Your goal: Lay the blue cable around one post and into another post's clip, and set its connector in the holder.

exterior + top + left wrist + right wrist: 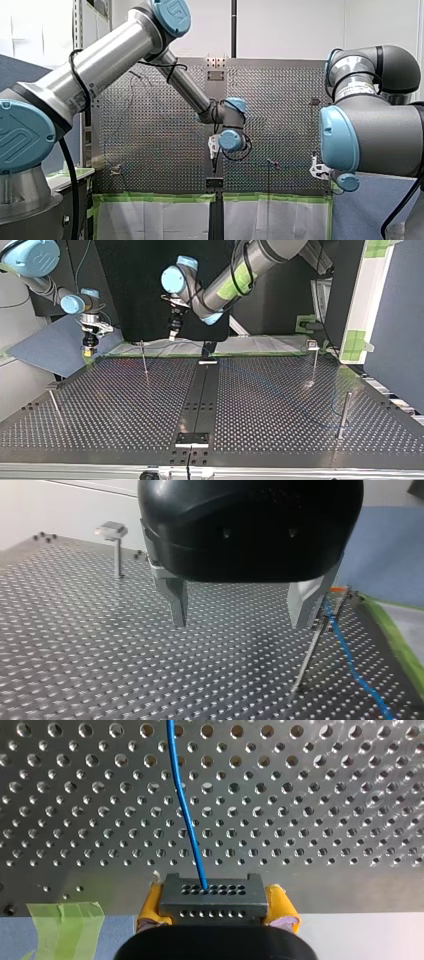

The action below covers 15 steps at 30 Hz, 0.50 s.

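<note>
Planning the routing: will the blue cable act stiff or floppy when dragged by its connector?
Likely floppy: the blue cable leaves the connector in a gentle curve and lies wavy beside a post. It looks thin, so probably light, trailing rather than pushing.

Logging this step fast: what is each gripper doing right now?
My left gripper: open, holding nothing.
My right gripper: closed on the connector of the blue cable.
</note>
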### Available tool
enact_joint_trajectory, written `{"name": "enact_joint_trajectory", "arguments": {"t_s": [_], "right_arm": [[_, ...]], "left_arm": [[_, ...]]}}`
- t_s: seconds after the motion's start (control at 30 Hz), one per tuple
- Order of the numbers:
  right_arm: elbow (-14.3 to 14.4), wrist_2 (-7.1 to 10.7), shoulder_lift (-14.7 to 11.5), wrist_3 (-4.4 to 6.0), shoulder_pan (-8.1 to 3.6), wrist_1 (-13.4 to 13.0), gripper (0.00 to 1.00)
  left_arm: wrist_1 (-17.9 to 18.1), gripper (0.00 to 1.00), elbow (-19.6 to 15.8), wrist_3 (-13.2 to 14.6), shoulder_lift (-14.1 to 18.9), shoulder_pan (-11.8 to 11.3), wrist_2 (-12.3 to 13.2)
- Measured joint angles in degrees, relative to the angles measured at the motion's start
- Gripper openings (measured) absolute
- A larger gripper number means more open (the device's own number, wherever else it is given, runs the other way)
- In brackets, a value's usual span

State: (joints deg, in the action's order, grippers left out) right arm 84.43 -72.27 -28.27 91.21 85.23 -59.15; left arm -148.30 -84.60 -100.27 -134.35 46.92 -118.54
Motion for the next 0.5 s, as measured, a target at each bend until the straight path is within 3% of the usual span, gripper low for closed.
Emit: {"name": "enact_joint_trajectory", "arguments": {"t_s": [0.5], "right_arm": [[0.0,0.01,0.0,0.26,0.40,-0.2,0.26]], "left_arm": [[0.9,1.00,-7.5,-0.9,7.5,-0.1,0.2]]}}
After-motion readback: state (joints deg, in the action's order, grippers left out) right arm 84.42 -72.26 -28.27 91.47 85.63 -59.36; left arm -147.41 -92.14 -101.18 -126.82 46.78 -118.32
